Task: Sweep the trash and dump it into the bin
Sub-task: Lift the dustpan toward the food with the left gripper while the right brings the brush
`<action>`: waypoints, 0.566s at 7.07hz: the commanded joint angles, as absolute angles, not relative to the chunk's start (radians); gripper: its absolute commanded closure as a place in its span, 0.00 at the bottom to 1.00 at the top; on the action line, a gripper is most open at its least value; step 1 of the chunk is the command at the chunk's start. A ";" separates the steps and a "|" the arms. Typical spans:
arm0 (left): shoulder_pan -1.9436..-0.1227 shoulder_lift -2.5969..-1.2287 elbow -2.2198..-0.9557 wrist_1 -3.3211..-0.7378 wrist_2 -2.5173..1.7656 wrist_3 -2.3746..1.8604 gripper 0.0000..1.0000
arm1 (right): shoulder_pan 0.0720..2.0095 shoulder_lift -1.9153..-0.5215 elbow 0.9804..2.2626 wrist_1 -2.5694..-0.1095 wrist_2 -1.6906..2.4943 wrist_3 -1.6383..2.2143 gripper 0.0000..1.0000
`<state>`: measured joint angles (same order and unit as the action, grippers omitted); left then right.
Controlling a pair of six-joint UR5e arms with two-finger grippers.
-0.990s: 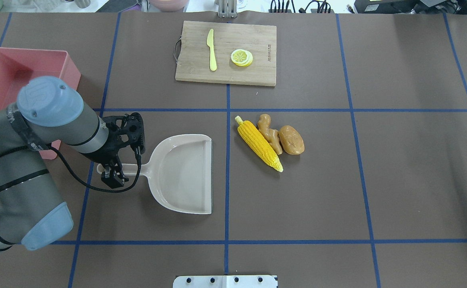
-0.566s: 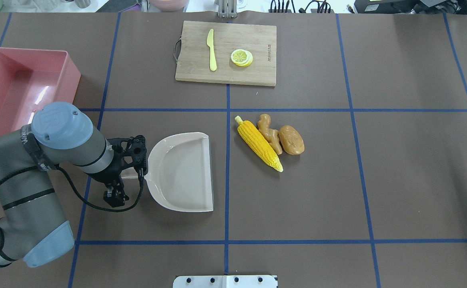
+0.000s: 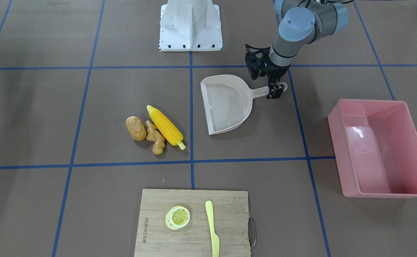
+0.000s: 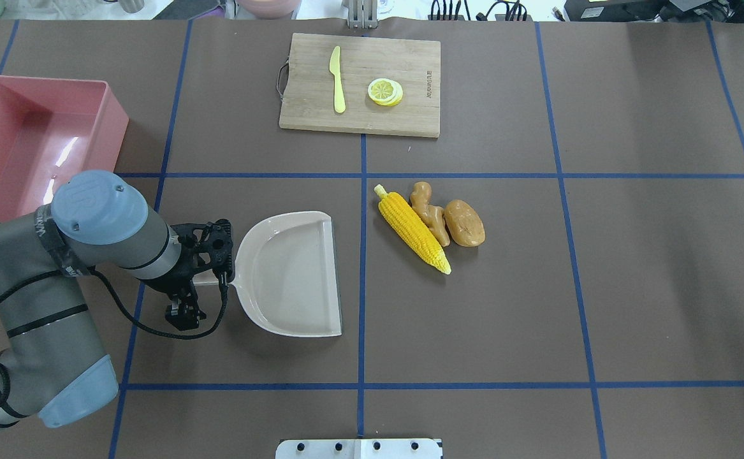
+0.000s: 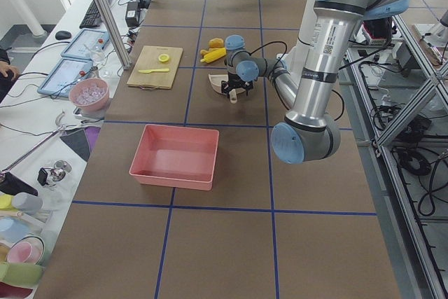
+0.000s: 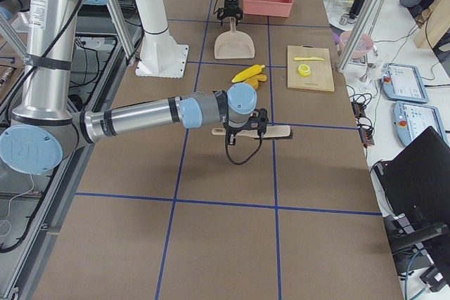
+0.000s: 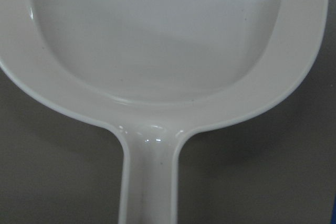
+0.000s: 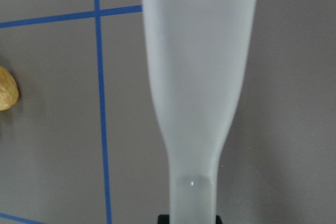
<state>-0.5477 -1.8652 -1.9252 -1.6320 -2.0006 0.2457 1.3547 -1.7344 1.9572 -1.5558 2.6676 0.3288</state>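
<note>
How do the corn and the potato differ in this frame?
The corn is bright yellow, long and tapered; the potato is brown, short and rounded. The corn lies nearest the dustpan, the potato farthest. Both rest on the table, flanking the ginger.

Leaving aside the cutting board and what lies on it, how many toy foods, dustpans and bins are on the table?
toy foods: 3 (corn cob, potato, ginger root)
dustpan: 1
pink bin: 1
total: 5

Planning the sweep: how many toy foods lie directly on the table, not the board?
3, clustered together: corn cob nearest the dustpan, ginger root beside it, potato outermost. None appears hidden.
</note>
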 commanded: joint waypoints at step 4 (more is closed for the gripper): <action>-0.552 -1.862 -1.925 -1.634 -2.011 0.238 1.00 | 1.240 -1.669 1.907 -1.526 2.845 0.344 1.00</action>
